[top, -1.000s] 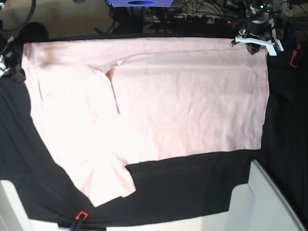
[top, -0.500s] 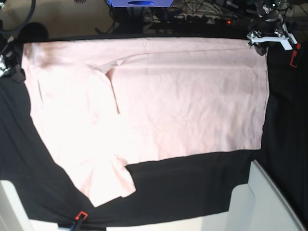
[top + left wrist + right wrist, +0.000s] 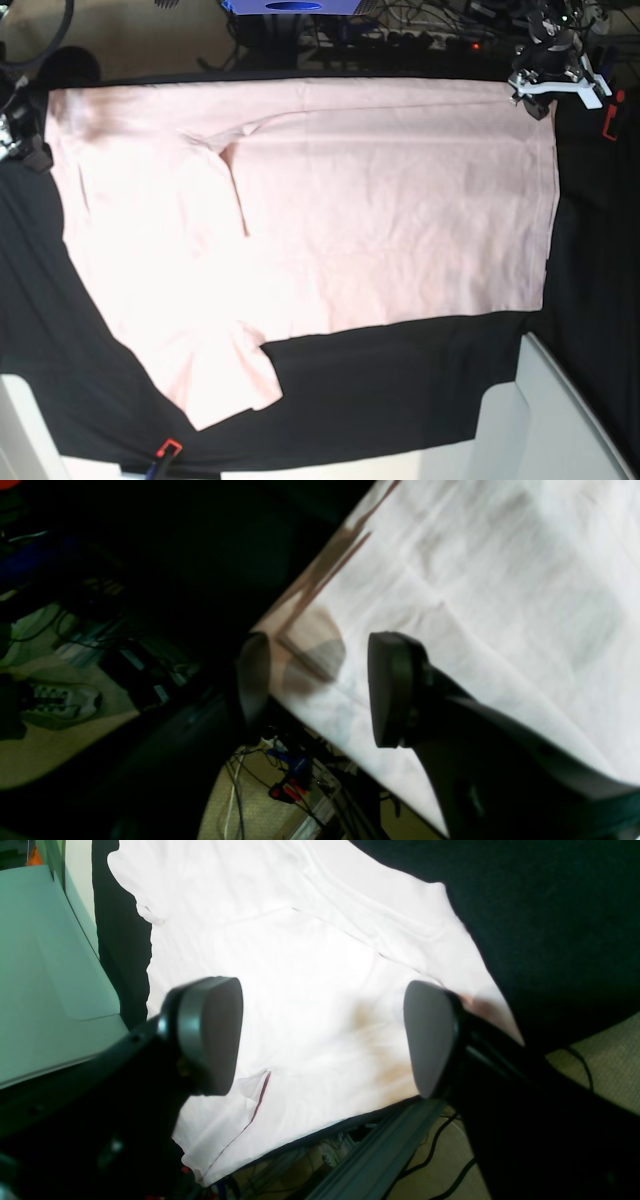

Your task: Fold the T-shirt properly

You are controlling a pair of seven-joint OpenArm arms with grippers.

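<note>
Since a second ago the left gripper (image 3: 553, 85) has moved to the T-shirt's (image 3: 330, 220) corner at 1 o'clock and opened partway; the shirt itself has not shifted.

There is one T-shirt, pale pink and plain side up, spread flat over one black table cloth (image 3: 400, 385), with one sleeve (image 3: 225, 375) reaching toward 7 o'clock. There are two grippers.

In the left wrist view the left gripper (image 3: 312, 685) stands partly open, its fingers (image 3: 392, 690) apart over the shirt's hemmed corner (image 3: 300, 645), with nothing between them. The right gripper (image 3: 22, 135) sits at 10 o'clock beside the shirt's edge; its wrist view shows the right gripper (image 3: 320, 1035) spread wide above the fabric, holding nothing.
</note>
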